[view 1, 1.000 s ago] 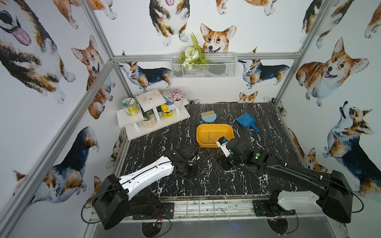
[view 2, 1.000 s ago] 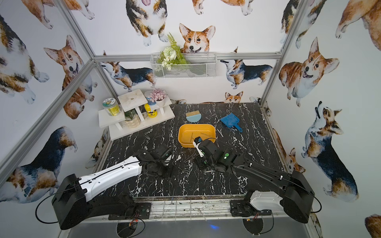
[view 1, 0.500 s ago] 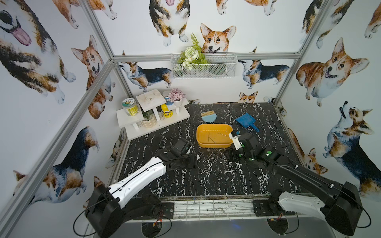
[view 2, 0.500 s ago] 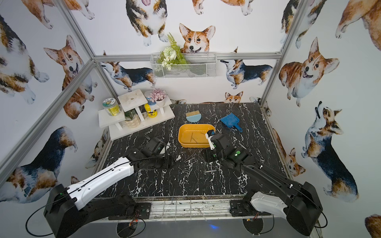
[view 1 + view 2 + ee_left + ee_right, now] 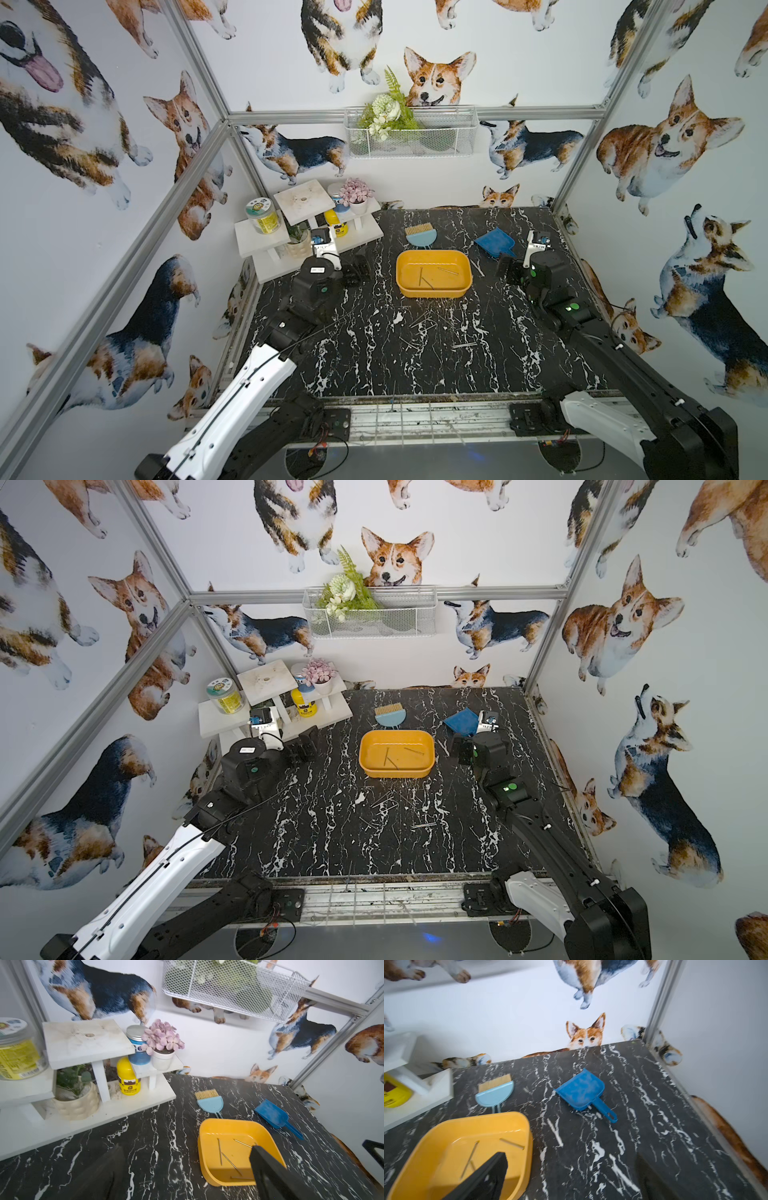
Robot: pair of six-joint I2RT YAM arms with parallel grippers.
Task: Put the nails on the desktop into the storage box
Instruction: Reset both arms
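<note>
A second earlier both arms had reached in over the middle of the surface (image 5: 374, 365), their tips close together above the scattered nails (image 5: 424, 322). Half a second earlier the right one had been at the near right corner of the yellow tub (image 5: 434, 293). Now they had drawn apart. In a top view the left tool (image 5: 359, 268) hung left of the tub, just in front of the white shelf stand (image 5: 303, 199). The right tool (image 5: 508, 269) hung right of the tub, just below the blue dustpan (image 5: 492, 243). Both tools stood wide open and held nothing: each wrist view showed two flat black fingers (image 5: 270, 1172) far apart, with only marble pattern and tub between them.

The tub sat at the centre of the frame, a shallow rectangle of smooth, glossy plastic with rounded corners and a wide rim. At least three nails lay on its floor, thin straight grey pins, two meeting at an angle near the middle and one apart toward the right wall. More lay loose on the surface below the tub, dark and hard to pick out, with a brighter silvery one to their lower right. The surface was flat black with white veins. Above the tub lay a pale blue brush (image 5: 420, 237) with straw-coloured bristles.
</note>
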